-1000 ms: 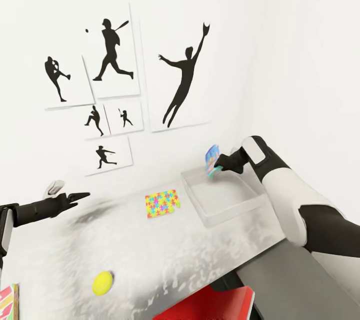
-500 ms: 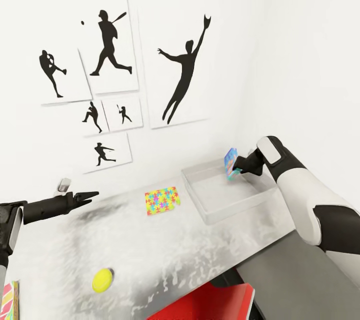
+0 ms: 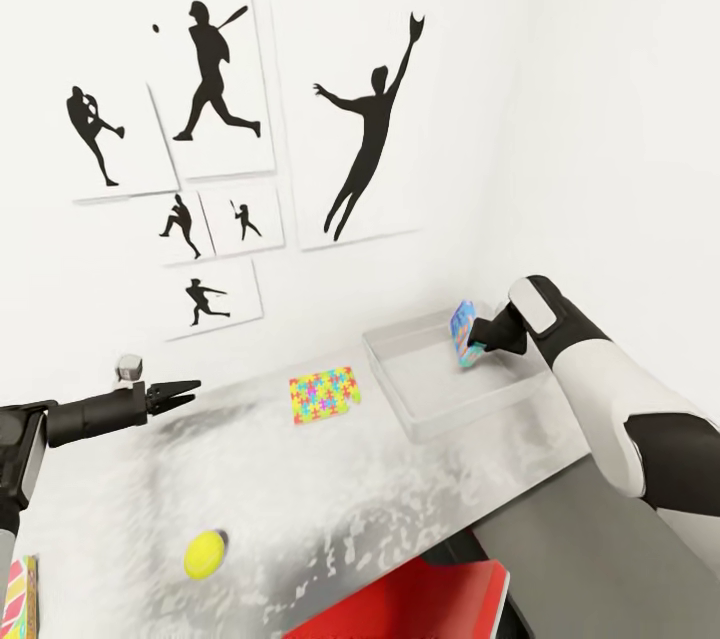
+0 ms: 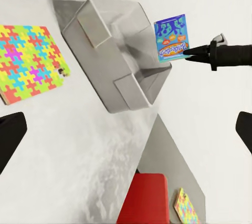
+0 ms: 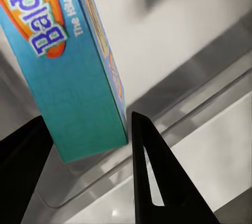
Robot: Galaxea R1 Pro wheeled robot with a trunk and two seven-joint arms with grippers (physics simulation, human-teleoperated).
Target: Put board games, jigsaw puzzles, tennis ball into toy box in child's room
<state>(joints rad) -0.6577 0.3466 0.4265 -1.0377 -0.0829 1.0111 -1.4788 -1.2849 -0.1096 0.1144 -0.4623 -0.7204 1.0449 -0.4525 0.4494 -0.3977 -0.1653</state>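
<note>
The blue board game (image 5: 79, 61) carries the bubble-lettered word "Balder…" in blue on an orange patch, cut off at the frame edge, with smaller white text beginning "The Hila…" beside it. It is a thin flat cardboard box, pinched at one edge between the dark tapered fingers of the right gripper (image 3: 478, 347) and held upright over the far end of the toy box (image 3: 420, 409), a shallow pale grey tray with low sloping walls on the glossy, mottled white-grey table (image 3: 330, 509). Just beside the toy box lies a jigsaw puzzle (image 3: 323, 394), a flat rectangle of interlocking yellow, pink, blue and green pieces. The fuzzy yellow-green tennis ball (image 3: 204, 553) rests well apart from the toy box, near the table's front edge. The left gripper (image 3: 185, 387) hovers empty to the left of the puzzle, fingers slightly parted.
</note>
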